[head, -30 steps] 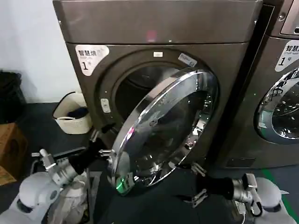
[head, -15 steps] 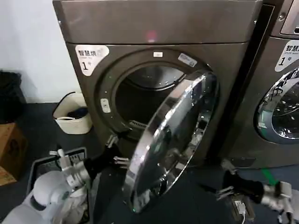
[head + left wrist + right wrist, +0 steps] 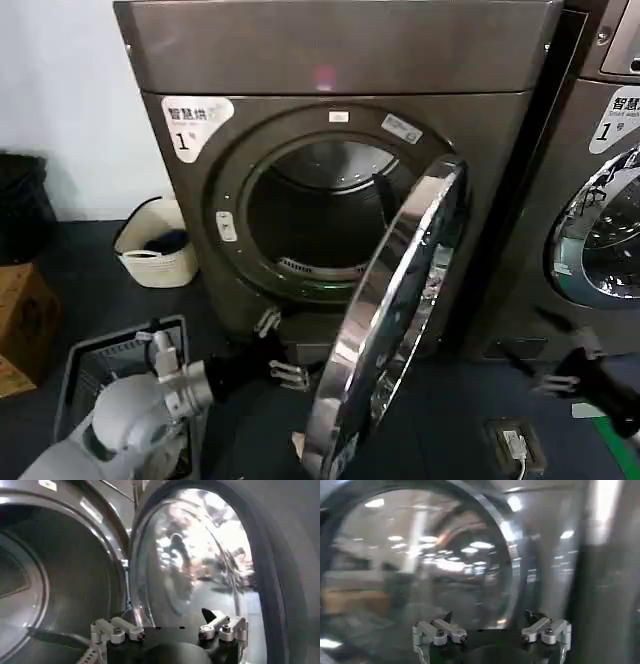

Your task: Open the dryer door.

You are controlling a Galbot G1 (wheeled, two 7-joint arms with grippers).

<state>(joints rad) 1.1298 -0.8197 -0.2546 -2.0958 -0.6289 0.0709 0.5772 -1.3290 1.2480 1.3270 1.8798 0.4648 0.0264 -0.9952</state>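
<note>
The dryer door (image 3: 395, 310) stands swung far out from the grey-bronze machine, seen almost edge-on, with its chrome rim towards me. The dark drum opening (image 3: 315, 220) is mostly exposed. My left gripper (image 3: 280, 348) is open and holds nothing, low in front of the machine, just left of the door's lower rim on its inner side. In the left wrist view, the left gripper (image 3: 170, 619) faces the door's inner face (image 3: 200, 565). My right gripper (image 3: 550, 358) is open and empty, low and well to the right of the door. In the right wrist view, the right gripper (image 3: 489, 616) looks at the door's glass (image 3: 420, 565).
A second machine with a paler round door (image 3: 600, 240) stands at the right. A white basket (image 3: 155, 250) sits on the floor at the left, with a cardboard box (image 3: 20, 315) nearer me. A grey bin (image 3: 100, 365) lies under my left arm. A floor socket (image 3: 515, 443) is low right.
The door has swung further out, from half open to nearly edge-on. My left gripper has followed it rightwards and down. My right gripper has drawn away to the right.
</note>
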